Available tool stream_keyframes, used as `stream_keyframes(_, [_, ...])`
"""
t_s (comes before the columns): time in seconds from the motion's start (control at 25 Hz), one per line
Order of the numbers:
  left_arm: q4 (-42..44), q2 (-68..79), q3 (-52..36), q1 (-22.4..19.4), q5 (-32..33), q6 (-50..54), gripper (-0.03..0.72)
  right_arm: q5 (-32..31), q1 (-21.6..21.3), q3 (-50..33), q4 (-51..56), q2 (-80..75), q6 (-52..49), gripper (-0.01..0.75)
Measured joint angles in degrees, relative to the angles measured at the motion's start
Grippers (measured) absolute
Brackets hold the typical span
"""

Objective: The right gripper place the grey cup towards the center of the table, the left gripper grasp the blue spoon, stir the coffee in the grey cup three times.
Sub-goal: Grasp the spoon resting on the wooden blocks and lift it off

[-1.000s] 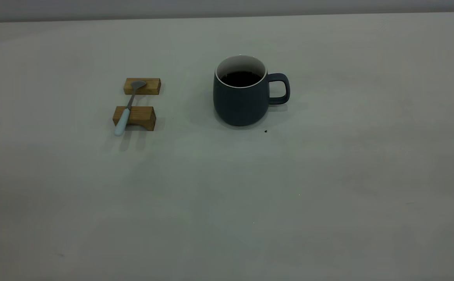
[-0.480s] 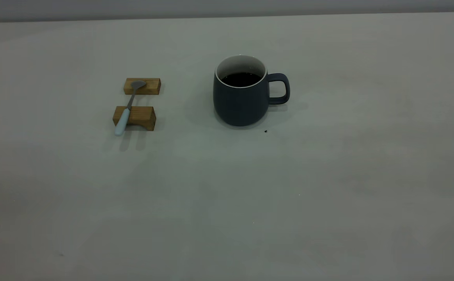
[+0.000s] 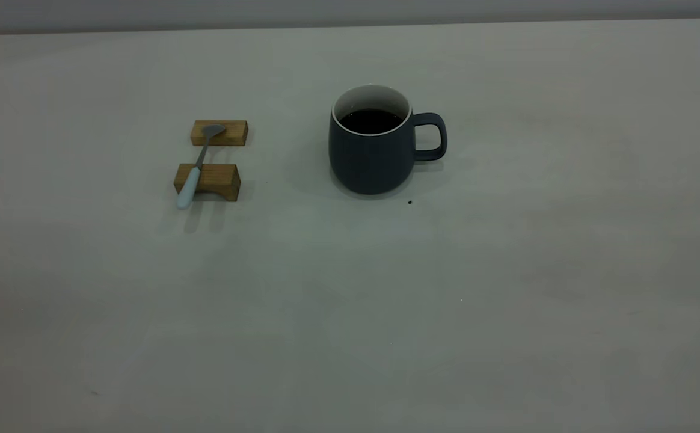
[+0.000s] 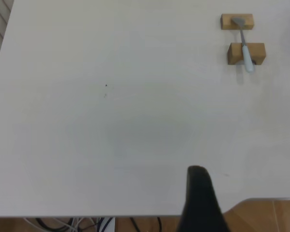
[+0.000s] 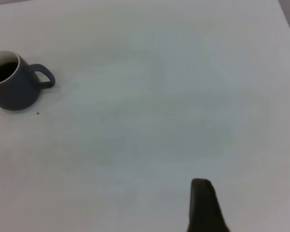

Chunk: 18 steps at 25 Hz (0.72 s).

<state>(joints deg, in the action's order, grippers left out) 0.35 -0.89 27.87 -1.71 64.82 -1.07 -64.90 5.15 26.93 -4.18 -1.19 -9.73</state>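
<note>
Exterior view: neither of my arms is in shot. The grey cup (image 3: 373, 144) stands upright on the table (image 3: 506, 288), a bit past the middle and slightly right of centre, handle pointing to the right. Coffee (image 3: 371, 121) inside, dark, sitting below the white rim. A tiny dark speck (image 3: 409, 202) lies on the table just in front of the cup's handle side, not touching it.

The blue spoon (image 3: 196, 168) is well to the left of the cup, laid across two wooden blocks (image 3: 208, 181). Its bowl rests on the far block, its pale handle crosses the near block and overhangs toward the camera. Blocks lie one behind the other with a gap between them.

Left wrist view: only one dark finger (image 4: 200, 200) of my left gripper shows at the frame edge, hanging over the table edge, far from the spoon (image 4: 244, 44) and blocks (image 4: 246, 53). Can't tell if that gripper is apart or together.

Right wrist view: same story, a single dark finger (image 5: 204, 207) of my right gripper above bare table, well apart from the cup (image 5: 17, 80). Can't tell its state either. Both are holding nothing that I can see.
</note>
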Motion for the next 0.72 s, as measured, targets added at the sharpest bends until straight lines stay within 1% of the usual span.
stream_keyframes(0.08, [0.4, 1.9, 0.5, 0.0, -0.6, 0.0, 0.577, 0.0, 0.0, 0.0, 0.0, 0.0, 0.0, 0.514])
stream_keyframes(0.2, [1.2, 10.4, 2.5, 0.0, -4.2, 0.3, 0.577, 0.0, 0.0, 0.0, 0.0, 0.0, 0.0, 0.514])
stream_keyframes(0.36, [1.3, 27.2, 5.6, 0.0, -10.2, 0.3, 0.577, 0.0, 0.0, 0.0, 0.0, 0.0, 0.0, 0.514])
stream_keyframes(0.48, [0.5, 40.3, 7.3, 0.0, -15.8, 0.1, 0.58, 0.0, 0.0, 0.0, 0.0, 0.0, 0.0, 0.514])
stream_keyframes(0.72, [-5.2, 64.2, 12.0, 0.0, -24.3, -0.1, 0.583, 0.0, 0.0, 0.0, 0.0, 0.0, 0.0, 0.514])
